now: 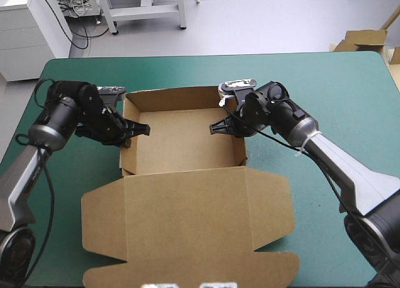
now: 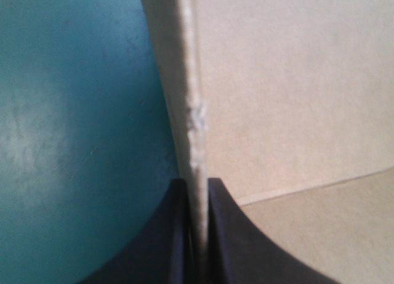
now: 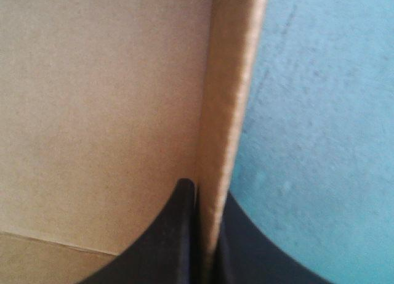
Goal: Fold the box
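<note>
The brown box [image 1: 181,144] before me is an open tray near the middle of the teal-green cover [image 1: 325,94], its walls raised and its floor bare. Its lid [image 1: 187,216] lies flat on the near side, joined along the tray's near edge, with rounded flaps spread to either side and a long tuck flap nearest me. My left gripper [image 1: 140,130] pinches the upright left wall [image 2: 196,111], and my right gripper [image 1: 215,129] pinches the upright right wall [image 3: 231,81].
</note>
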Controlling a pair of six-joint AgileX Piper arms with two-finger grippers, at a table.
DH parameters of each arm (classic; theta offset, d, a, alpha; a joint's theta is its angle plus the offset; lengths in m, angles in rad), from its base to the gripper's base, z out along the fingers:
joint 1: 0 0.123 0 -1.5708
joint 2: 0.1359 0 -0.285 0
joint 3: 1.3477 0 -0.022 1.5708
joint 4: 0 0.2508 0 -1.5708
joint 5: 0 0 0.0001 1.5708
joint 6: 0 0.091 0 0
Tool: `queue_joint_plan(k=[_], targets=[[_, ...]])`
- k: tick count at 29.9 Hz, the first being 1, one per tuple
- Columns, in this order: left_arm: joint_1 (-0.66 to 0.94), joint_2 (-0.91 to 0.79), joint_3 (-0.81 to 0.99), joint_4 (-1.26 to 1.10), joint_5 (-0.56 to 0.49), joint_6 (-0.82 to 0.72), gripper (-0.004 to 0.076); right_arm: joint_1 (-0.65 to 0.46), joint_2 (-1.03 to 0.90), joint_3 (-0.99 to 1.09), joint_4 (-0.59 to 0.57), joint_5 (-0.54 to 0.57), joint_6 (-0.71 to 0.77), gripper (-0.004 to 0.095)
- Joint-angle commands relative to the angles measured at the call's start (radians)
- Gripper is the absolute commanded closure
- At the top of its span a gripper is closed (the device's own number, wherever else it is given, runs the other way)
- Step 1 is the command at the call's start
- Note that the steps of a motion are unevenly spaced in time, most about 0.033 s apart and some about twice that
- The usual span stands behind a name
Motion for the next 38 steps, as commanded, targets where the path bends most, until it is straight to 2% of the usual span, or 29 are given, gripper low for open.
queue_joint_plan(k=[1,3,8,19,23,24,31,34,38], targets=[[-0.036,0.035,-0.126,-0.020,0.008,-0.002,0.0731,-0.018,-0.086,-0.024,-0.043,0.105,-0.010,0.0928],[-0.055,0.075,-0.161,-0.024,0.018,-0.009,0.0731,-0.052,-0.086,-0.020,-0.032,0.139,-0.014,0.0928],[-0.099,0.126,-0.173,-0.017,-0.001,-0.015,0.0731,-0.119,-0.073,0.005,0.067,0.138,-0.063,0.0929],[-0.106,0.174,-0.173,-0.081,0.004,-0.009,0.0714,-0.126,-0.025,0.015,0.059,0.123,-0.089,0.0922],[-0.106,0.174,-0.173,-0.082,-0.002,0.023,0.0596,-0.126,-0.010,0.015,0.059,0.122,-0.115,0.0863],[-0.106,0.174,-0.173,-0.084,-0.013,0.023,0.0538,-0.126,-0.007,0.015,0.059,0.122,-0.115,0.0832],[-0.106,0.174,-0.173,-0.157,-0.033,0.072,0.0227,-0.126,0.014,0.015,0.059,0.123,-0.092,0.0495],[-0.106,0.174,-0.173,-0.160,-0.029,0.118,0.0167,-0.126,0.014,-0.001,0.059,0.130,-0.077,0.0401],[-0.106,0.168,-0.183,-0.149,-0.019,0.118,0.0166,-0.126,0.014,-0.066,0.026,0.138,-0.074,0.0384]])
